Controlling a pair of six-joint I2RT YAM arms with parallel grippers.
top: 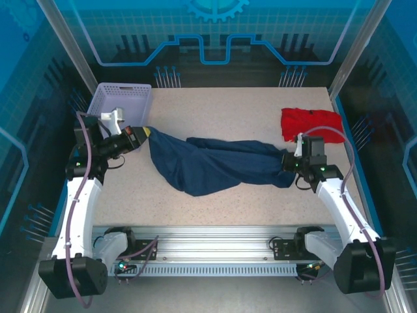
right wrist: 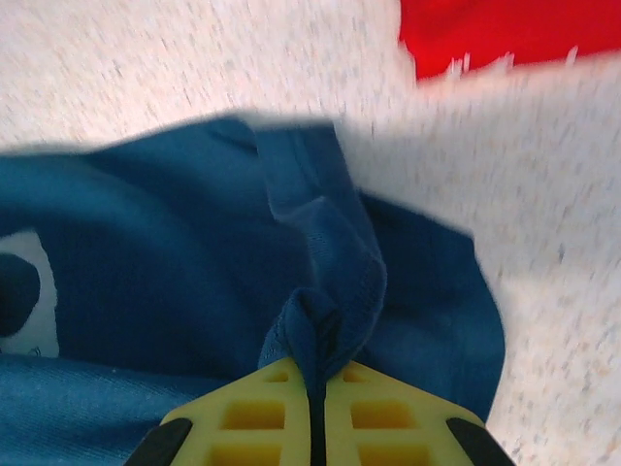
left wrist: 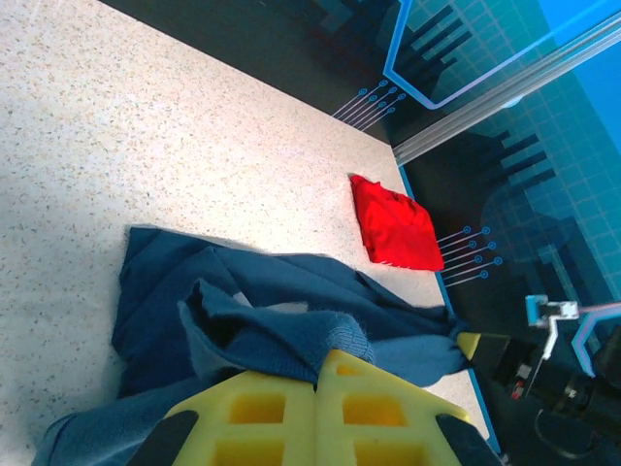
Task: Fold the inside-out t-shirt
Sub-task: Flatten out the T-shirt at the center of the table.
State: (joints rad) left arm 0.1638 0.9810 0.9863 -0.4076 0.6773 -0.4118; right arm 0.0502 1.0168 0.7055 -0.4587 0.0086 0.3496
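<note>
My left gripper (top: 144, 132) and right gripper (top: 287, 161) each clamp one end of the navy t-shirt (top: 215, 166), which lies in a twisted band across the middle of the table (top: 215, 104). A red cloth (top: 311, 122) lies at upper right.

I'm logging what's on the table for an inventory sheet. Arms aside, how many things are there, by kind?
Garments: 2, the navy t-shirt and the red garment
Baskets: 1, the lavender basket
Total: 3
</note>
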